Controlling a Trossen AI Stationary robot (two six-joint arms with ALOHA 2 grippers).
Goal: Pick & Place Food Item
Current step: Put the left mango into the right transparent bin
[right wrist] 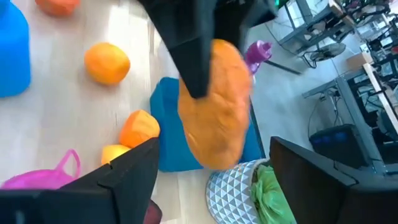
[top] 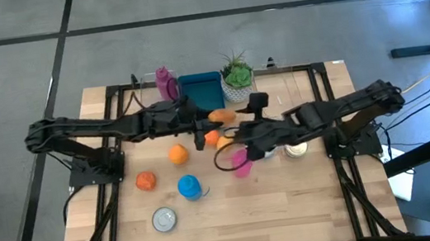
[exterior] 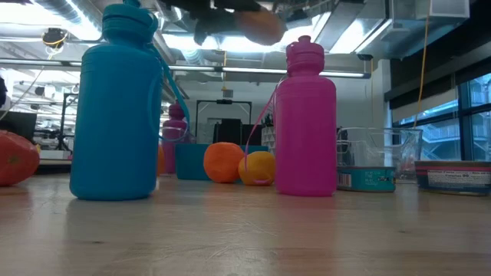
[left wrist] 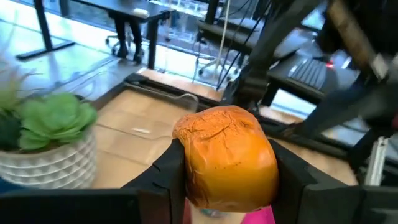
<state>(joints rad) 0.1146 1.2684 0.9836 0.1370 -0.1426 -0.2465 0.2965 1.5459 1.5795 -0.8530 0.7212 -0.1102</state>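
Item on my board: one orange bread roll point(left wrist: 227, 157), held off the table above the middle, just in front of the blue bin point(top: 201, 91). My left gripper point(top: 216, 119) is clamped on it, one dark finger pressed against each side, as my left wrist view shows plainly. My right gripper point(right wrist: 211, 165) sits just to the right of the roll with its fingers spread wide apart, nothing between them, the roll showing beyond their tips. Other stock on the wooden table point(top: 293, 210): a potted succulent point(top: 237, 76) at the far edge beside the bin, a purple bottle point(top: 165, 83) left of the bin, a pink bottle point(exterior: 305, 119) near the centre, a blue bottle point(top: 190, 187) nearer me, three loose orange fruits point(top: 178, 153) left of centre, and a tin can point(top: 164, 219) near the front.
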